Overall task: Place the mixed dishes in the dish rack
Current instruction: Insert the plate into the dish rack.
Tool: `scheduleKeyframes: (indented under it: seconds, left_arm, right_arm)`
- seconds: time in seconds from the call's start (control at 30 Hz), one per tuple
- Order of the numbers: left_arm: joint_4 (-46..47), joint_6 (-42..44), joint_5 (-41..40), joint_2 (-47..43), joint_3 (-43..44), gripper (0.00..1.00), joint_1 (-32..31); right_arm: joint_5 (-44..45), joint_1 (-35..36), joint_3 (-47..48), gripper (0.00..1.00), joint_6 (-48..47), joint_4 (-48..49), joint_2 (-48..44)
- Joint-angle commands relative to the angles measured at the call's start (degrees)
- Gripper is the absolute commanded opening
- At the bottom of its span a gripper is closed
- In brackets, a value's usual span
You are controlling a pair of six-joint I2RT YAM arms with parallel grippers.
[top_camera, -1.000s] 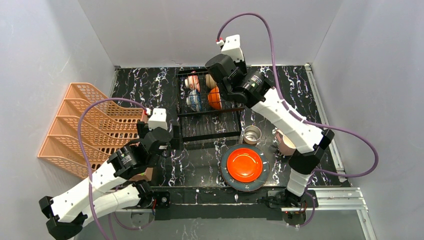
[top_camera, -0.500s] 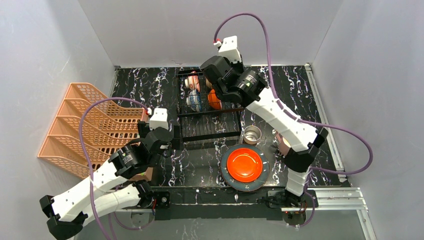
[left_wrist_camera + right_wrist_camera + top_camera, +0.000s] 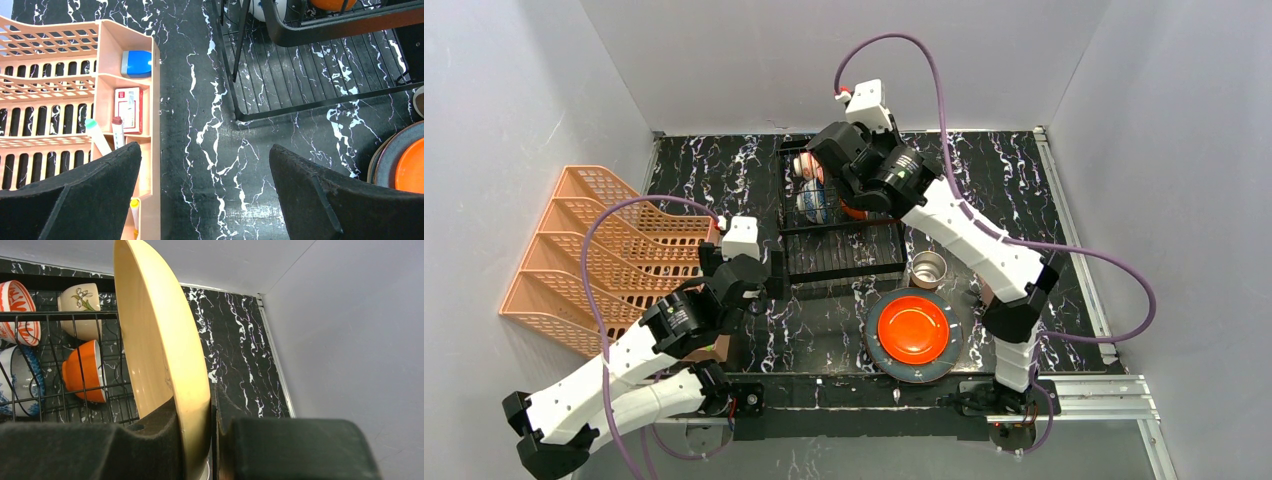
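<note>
The right hand (image 3: 196, 432) is clenched on the lower rim of the yellow plate (image 3: 155, 340). The plate stands on edge, nearly upright, its hollow face turned toward the orange bowl (image 3: 84, 371) in the dish rack (image 3: 50, 316). From above, this hand is over the rack's far end. The left hand (image 3: 205, 200) gapes wide above the worktop (image 3: 200, 75), grasping nothing.

Bowls (image 3: 816, 205) and the right arm (image 3: 954, 225) crowd the dish rack's (image 3: 844, 255) far end; its near slots lie open.

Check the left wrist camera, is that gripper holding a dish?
No, the left gripper stands wide open, with only bare table showing in its gap.
</note>
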Motion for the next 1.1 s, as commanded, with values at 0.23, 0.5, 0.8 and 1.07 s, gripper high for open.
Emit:
scheduleKeyframes:
  seconds: [0.23,0.5,0.8,1.07]
  left_arm:
    - [-0.1,0.3,-0.9,-0.6,-0.1,0.98,-0.2]
    - [-0.2,0.3,-0.9,-0.6,-0.1,0.98,-0.2]
    - [-0.1,0.2,-0.9,-0.5,-0.1,0.99,-0.2]
    - [-0.1,0.3,-1.1,-0.4,-0.1,0.98,-0.2]
  right_arm:
    - [-0.2,0.4,4.4,0.01,7.9,-7.9,4.1]
    - [-2.3,0.5,2.7,0.29,9.7,-8.3,2.6]
    - [-3.9,0.5,2.1,0.61,11.0,-8.8,2.3]
    - [-5.2,0.5,3.7,0.77,11.0,-8.7,1.9]
